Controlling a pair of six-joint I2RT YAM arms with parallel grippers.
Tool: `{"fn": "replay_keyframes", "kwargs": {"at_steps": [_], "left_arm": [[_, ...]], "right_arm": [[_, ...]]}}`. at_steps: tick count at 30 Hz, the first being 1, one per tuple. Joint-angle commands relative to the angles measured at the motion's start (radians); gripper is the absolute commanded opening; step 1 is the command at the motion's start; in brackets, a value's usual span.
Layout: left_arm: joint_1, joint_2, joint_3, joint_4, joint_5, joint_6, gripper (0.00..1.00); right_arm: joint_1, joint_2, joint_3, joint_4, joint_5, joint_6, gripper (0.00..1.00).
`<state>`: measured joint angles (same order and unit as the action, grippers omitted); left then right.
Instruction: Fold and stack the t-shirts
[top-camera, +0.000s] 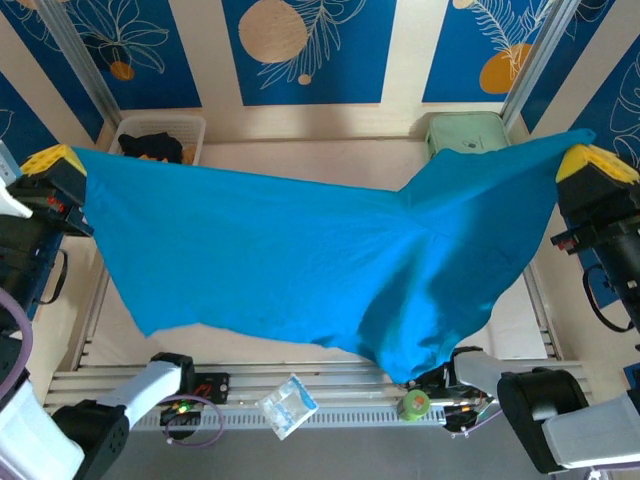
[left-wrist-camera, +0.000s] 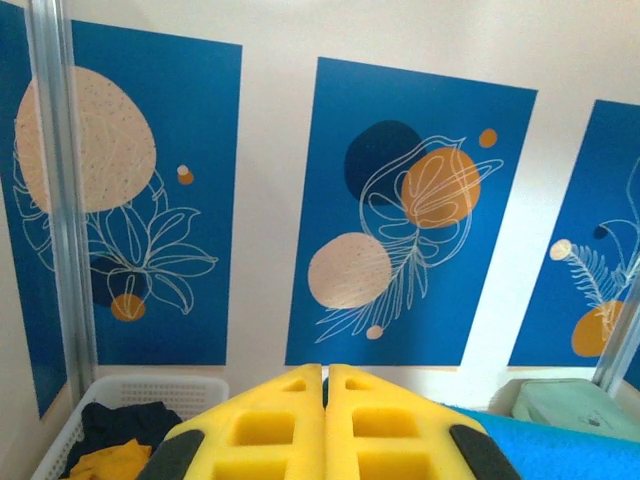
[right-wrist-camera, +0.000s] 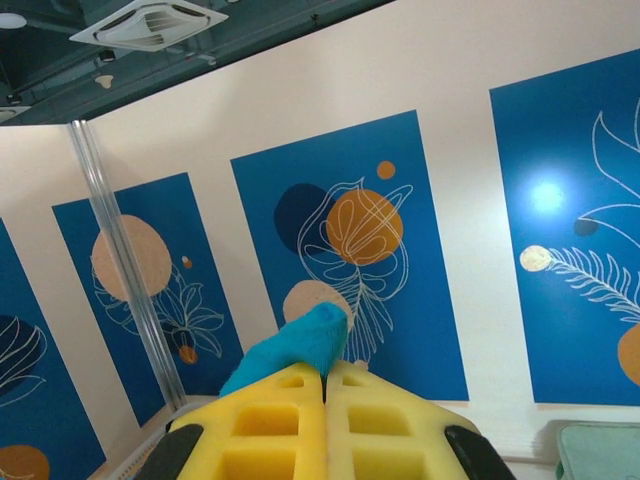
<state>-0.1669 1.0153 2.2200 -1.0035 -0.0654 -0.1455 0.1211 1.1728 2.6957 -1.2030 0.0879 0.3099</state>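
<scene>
I see the blue t-shirt stretched wide in the air above the table, hung between both arms. The left gripper is clenched on its left corner. The right gripper is clenched on its right corner, with a tuft of cloth poking past the fingers. Behind it, a white basket holds black and orange shirts, and a green case stands far right

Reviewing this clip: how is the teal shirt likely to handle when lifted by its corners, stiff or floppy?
Likely very floppy: the teal shirt, pinched by the left gripper and right gripper, sags deeply between them. Probably light, since two small pinches carry it. It might slip, as only a small tuft pokes past the right jaws.
</scene>
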Motion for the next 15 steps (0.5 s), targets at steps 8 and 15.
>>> {"fn": "replay_keyframes", "kwargs": {"at_steps": [8,15], "left_arm": [[-0.004,0.189,-0.015,0.123,-0.135,0.118,0.00],[-0.003,0.327,-0.299,0.368,-0.152,0.118,0.00]], "right_arm": [[0.016,0.242,0.013,0.123,0.132,-0.081,0.00],[-0.007,0.461,-0.077,0.178,0.185,-0.138,0.00]]}}
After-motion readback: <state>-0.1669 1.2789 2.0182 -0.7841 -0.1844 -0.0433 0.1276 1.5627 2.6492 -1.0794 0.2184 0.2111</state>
